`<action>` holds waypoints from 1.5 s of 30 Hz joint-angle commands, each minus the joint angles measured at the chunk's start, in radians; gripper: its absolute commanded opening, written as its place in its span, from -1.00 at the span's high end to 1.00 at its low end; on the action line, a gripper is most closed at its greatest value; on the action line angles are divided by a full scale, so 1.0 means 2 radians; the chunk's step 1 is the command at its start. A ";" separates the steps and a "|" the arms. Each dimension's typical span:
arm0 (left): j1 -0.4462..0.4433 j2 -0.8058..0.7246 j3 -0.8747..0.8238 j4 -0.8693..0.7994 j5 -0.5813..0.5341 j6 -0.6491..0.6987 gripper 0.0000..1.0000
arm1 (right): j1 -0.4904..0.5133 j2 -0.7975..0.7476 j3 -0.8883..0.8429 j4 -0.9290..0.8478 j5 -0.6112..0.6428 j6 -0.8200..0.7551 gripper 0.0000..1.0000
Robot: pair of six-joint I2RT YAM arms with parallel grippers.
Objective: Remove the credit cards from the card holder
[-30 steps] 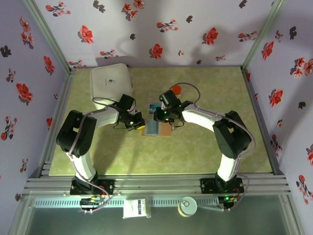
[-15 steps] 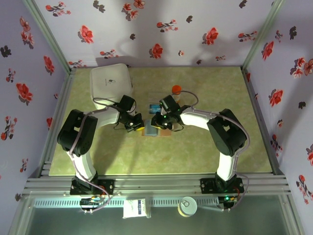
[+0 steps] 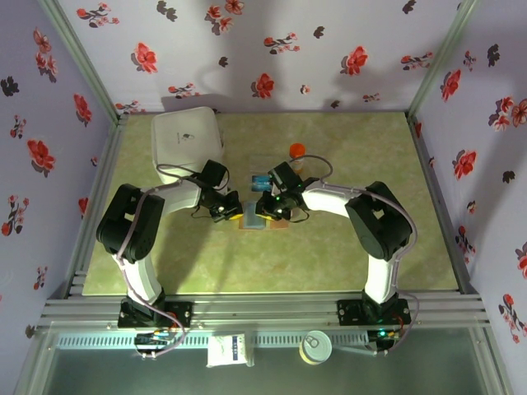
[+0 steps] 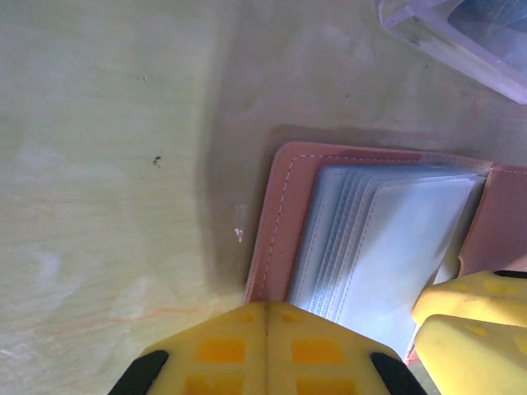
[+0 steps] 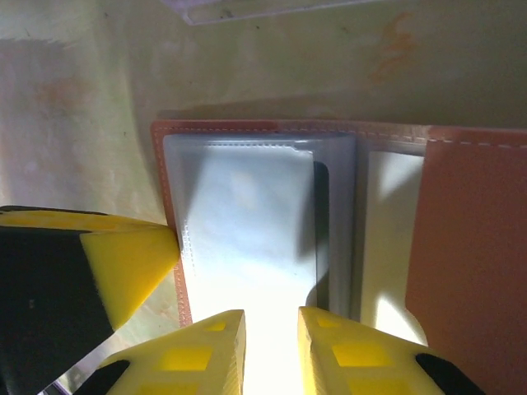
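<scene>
Brown-rimmed card holder (image 3: 262, 217) lies open at the centre of the green worktop (image 3: 346, 247), between the left hand (image 3: 231, 206) and the right hand (image 3: 265, 206), which meet over it. Teal shows inside, but separate credit cards cannot be made out

Left wrist view: the left hand (image 4: 265, 350) sits at the bottom edge with its fingers pressed together, just beside the holder's brown border, while the sleeves (image 4: 387, 247) spread to the right

Right wrist view: the holder's long axis runs across the frame. The right hand (image 5: 270, 346), fingers a narrow gap apart, sits at the bottom directly over the sleeves; whether it pinches anything cannot be told. It looks better placed to pull
</scene>
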State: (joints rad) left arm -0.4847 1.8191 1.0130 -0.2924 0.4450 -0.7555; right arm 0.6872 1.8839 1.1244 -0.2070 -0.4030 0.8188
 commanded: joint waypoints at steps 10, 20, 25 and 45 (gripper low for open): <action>-0.003 0.017 0.004 -0.018 -0.010 0.011 0.98 | -0.013 -0.014 -0.009 -0.023 0.023 -0.011 0.53; -0.002 0.016 0.008 -0.019 -0.011 0.011 0.98 | -0.018 -0.022 -0.018 -0.019 0.022 -0.010 0.60; -0.002 0.013 0.013 -0.022 -0.011 0.012 0.98 | -0.020 -0.018 -0.022 -0.016 0.019 -0.010 0.63; -0.024 -0.025 0.024 0.032 0.038 -0.037 0.33 | -0.022 -0.019 -0.037 0.001 0.013 -0.003 0.67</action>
State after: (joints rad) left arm -0.5186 1.7657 1.0370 -0.2569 0.4854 -0.8078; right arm 0.6476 1.8706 1.0710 -0.2012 -0.3855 0.8127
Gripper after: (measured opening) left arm 0.326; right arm 0.163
